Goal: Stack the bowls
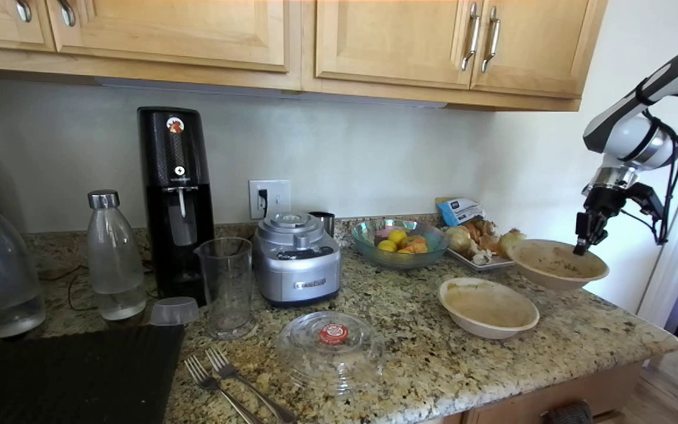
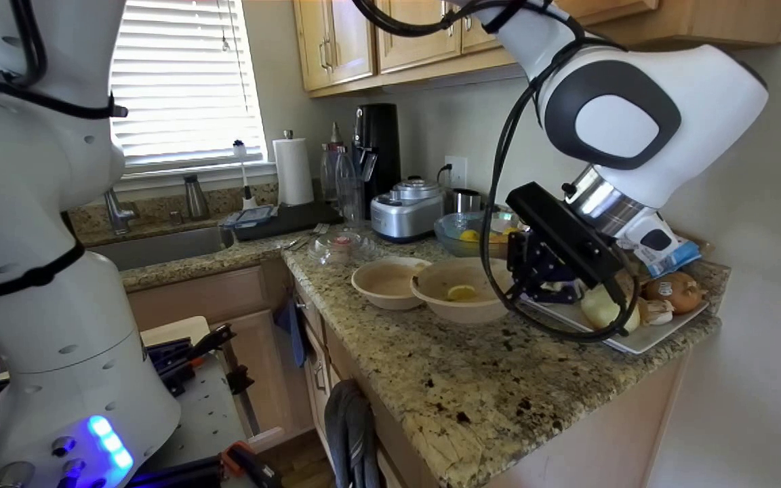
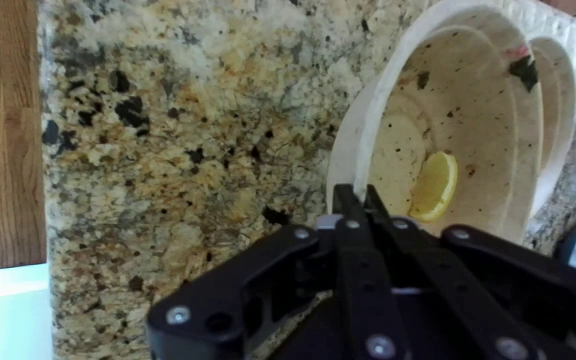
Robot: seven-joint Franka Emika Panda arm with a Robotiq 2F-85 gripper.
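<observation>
Two wide beige bowls are on or over the granite counter. My gripper (image 1: 579, 249) is shut on the rim of the bowl with a lemon wedge (image 1: 551, 263); its fingertips pinch the near rim in the wrist view (image 3: 360, 194). This bowl (image 3: 488, 130) holds the lemon wedge (image 3: 435, 187) and dark bits, and looks tilted and slightly raised; contact with the counter is hard to tell. The second bowl (image 1: 492, 307) stands upright on the counter beside it. In the wrist view the second bowl (image 3: 558, 100) is partly hidden behind the held one. Both also show in an exterior view, held bowl (image 2: 468, 313) and second bowl (image 2: 387, 285).
A clear glass bowl of fruit (image 1: 377, 254) and a white tray (image 1: 483, 265) with onions and garlic stand behind. A clear plastic container (image 1: 368, 356) with a red sticker, a food processor (image 1: 295, 277) and forks (image 1: 227, 383) lie farther along. The counter's end edge (image 3: 45, 200) is near the gripper.
</observation>
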